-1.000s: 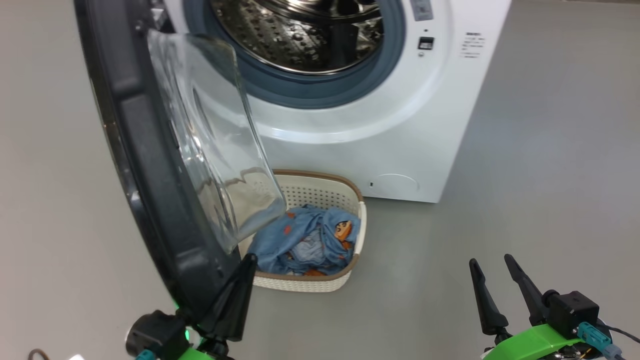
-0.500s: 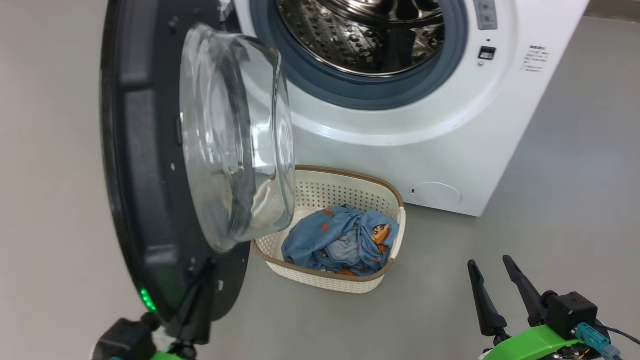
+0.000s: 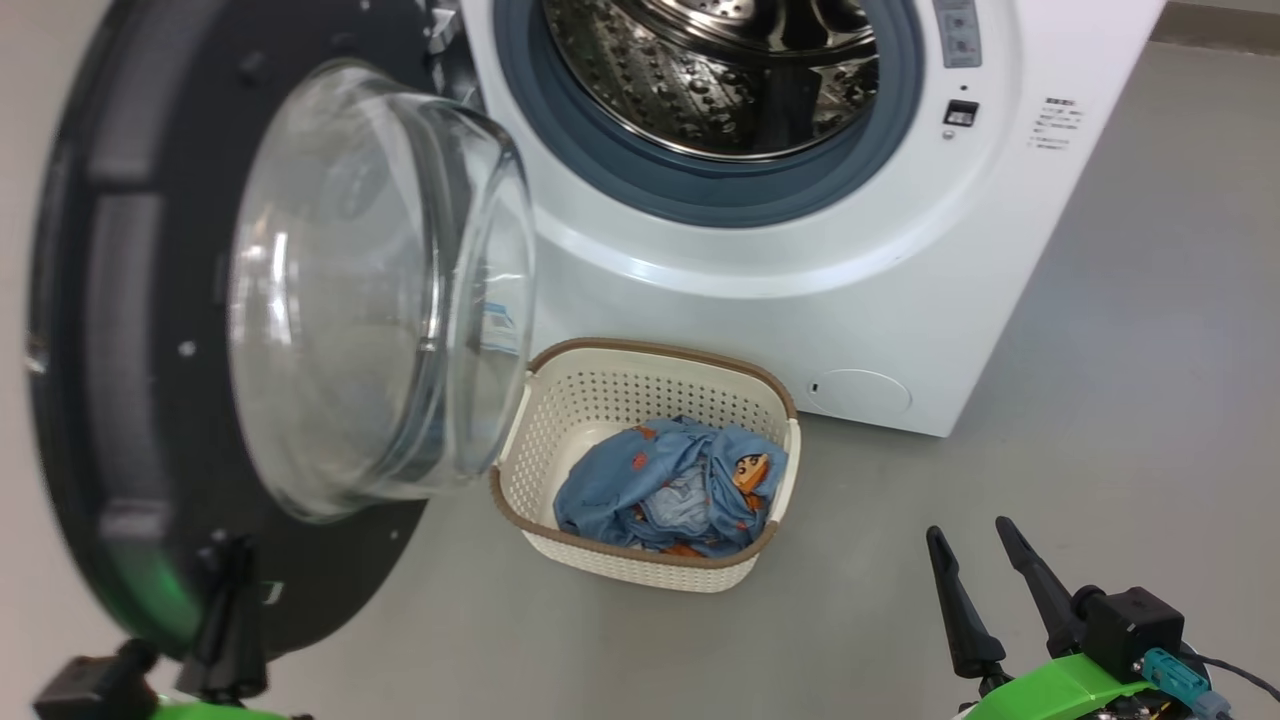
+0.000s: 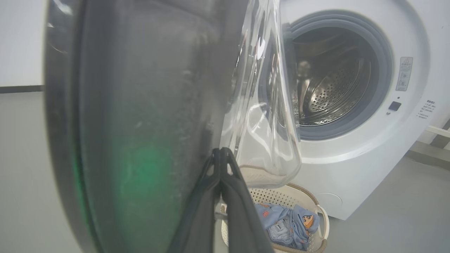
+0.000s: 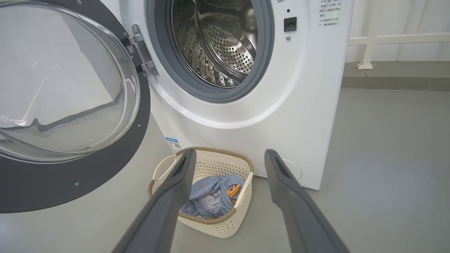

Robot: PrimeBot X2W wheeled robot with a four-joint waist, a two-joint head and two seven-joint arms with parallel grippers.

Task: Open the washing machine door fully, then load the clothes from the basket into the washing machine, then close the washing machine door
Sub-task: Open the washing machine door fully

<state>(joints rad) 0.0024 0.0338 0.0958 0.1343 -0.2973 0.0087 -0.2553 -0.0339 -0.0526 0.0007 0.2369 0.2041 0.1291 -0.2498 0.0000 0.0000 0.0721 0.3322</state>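
Swinging wider open than before, the washing machine door (image 3: 120,300) sits at the tips of the closed left fingers (image 4: 205,196). The right fingers (image 3: 955,610) stay wide apart, with the basket (image 3: 650,348) of clothes (image 3: 670,480) ahead.

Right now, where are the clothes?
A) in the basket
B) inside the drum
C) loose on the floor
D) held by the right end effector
A: the clothes lie bundled in the basket on the floor in front of the washing machine, and the visible part of the drum holds no fabric.
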